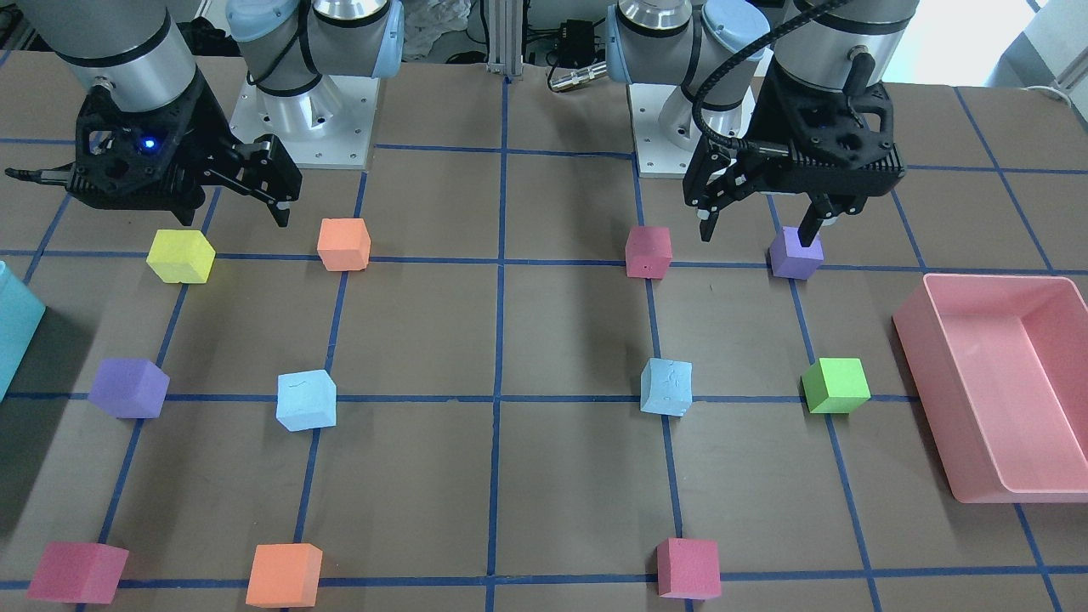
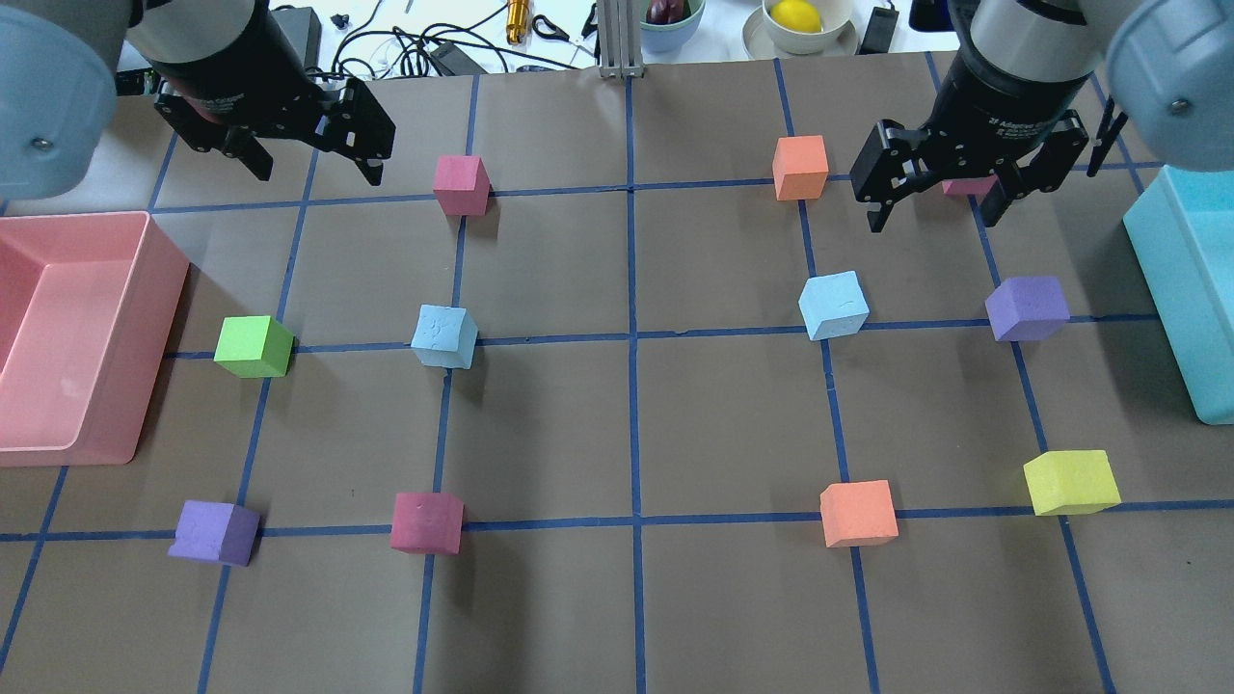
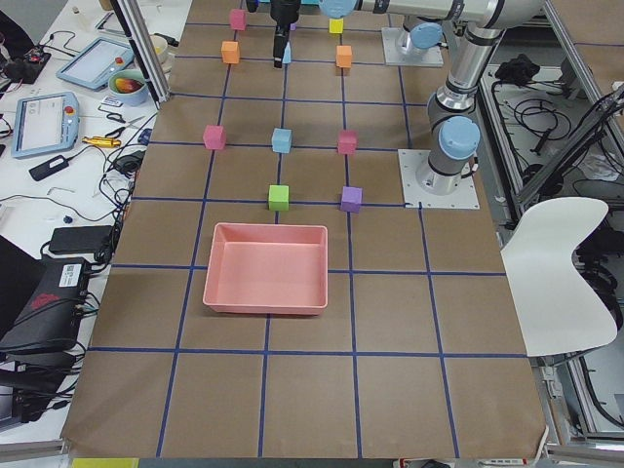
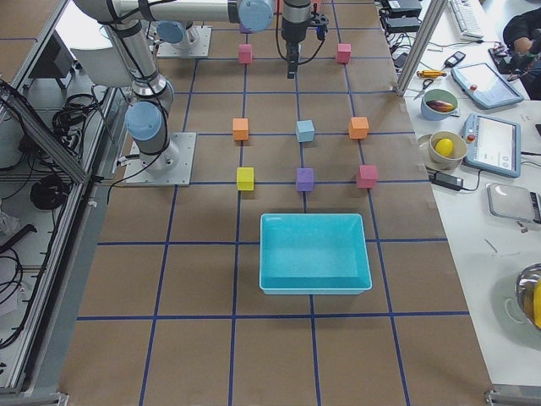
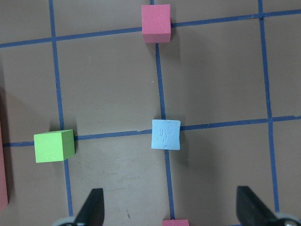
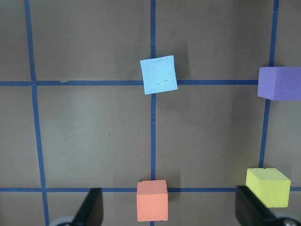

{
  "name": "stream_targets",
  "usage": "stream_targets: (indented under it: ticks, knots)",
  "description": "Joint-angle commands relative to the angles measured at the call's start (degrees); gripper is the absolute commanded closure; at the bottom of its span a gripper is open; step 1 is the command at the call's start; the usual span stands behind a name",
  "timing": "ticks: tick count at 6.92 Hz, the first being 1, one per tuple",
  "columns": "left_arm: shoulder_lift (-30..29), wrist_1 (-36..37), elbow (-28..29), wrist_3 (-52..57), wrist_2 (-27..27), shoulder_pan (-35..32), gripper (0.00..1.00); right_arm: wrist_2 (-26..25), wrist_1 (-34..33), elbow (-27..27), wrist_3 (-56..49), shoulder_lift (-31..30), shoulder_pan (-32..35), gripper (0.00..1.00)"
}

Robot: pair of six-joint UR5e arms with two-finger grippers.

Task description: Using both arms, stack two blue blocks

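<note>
Two arms work over a brown table (image 2: pixel 540 598) gridded with blue tape. The left gripper (image 2: pixel 315 166) hangs at the upper left of the overhead view, its jaws spread wide and holding nothing. The right gripper (image 2: pixel 933 210) hangs at the upper right, likewise spread and empty. Neither touches a block.

The first blue block (image 2: pixel 444 336) rests on the table left of centre in the overhead view, on a tape crossing. A green block (image 2: pixel 253 346) sits to its left and a pink bin (image 2: pixel 159 366) at the left edge. In the left wrist view this block lies near mid-frame, above and between the two black fingertips (image 5: pixel 94 207) at the lower corners, well apart from them.

The second blue block (image 2: pixel 833 305) rests right of centre, slightly rotated against the tape lines. A purple block (image 2: pixel 1027 308) sits to its right and a teal bin (image 2: pixel 1166 289) at the right edge. In the right wrist view it lies above mid-frame, with an orange block (image 6: pixel 152 200) at the lower edge and a yellow block (image 6: pixel 267 187) at lower right.

The two blue blocks stand well apart, each alone on the table, unstacked.
</note>
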Motion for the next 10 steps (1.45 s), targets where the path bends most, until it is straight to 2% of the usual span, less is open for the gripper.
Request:
stream_targets:
  ticks: [1,5,8,9,10]
  knots:
    - [0.0,-0.6,0.0,0.0,0.1,0.0,0.0,0.0,0.0,0.1,0.0,0.0,0.1,0.0]
    - [0.0,-1.7,-1.0,0.3,-0.5,0.2,0.0,-0.5,0.1,0.7,0.0,0.4,0.0,0.0]
    - [-2.8,4.5,-9.6,0.4,-0.4,0.3,0.0,0.2,-1.4,0.9,-0.8,4.7,-0.1,0.0]
    - [-4.5,8.1,-11.8,0.3,0.0,0.3,0.0,0.1,-6.3,0.7,-1.0,10.1,-0.1,0.0]
    - [-6.8,12.6,-13.7,0.1,-0.1,0.3,0.0,-0.4,-15.5,0.8,-1.1,15.6,-0.1,0.0]
